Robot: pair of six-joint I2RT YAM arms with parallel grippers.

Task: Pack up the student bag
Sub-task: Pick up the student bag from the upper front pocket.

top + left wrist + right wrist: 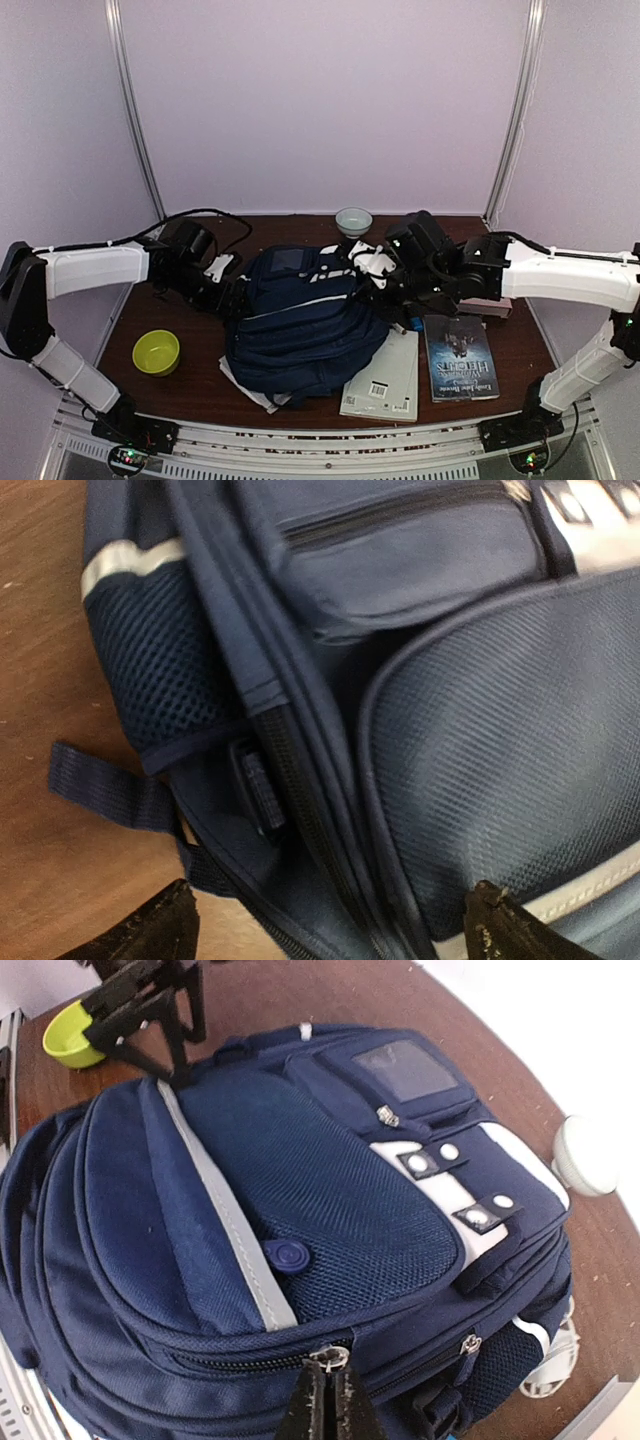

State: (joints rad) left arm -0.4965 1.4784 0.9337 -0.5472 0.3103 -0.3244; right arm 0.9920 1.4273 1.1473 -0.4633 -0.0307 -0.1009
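The student bag [300, 325] is a navy backpack with pale stripes, lying flat in the middle of the table. My right gripper [330, 1398] is shut on the metal zip pull [328, 1356] of a zip along the bag's near side. That zip looks closed, with dark teeth running left from the pull. In the top view the right gripper [385, 278] sits at the bag's upper right edge. My left gripper [330, 935] is open, one black fingertip [150, 930] over the table and the other over the bag's mesh panel [500, 730], straddling a side zip [300, 790]. From above, the left gripper [232, 292] is at the bag's left edge.
A green bowl [156, 352] stands left of the bag and a pale bowl [353, 220] behind it. A white book [383, 378] and a dark-covered book [460, 357] lie to the bag's right. Paper [248, 385] pokes out under the bag's front.
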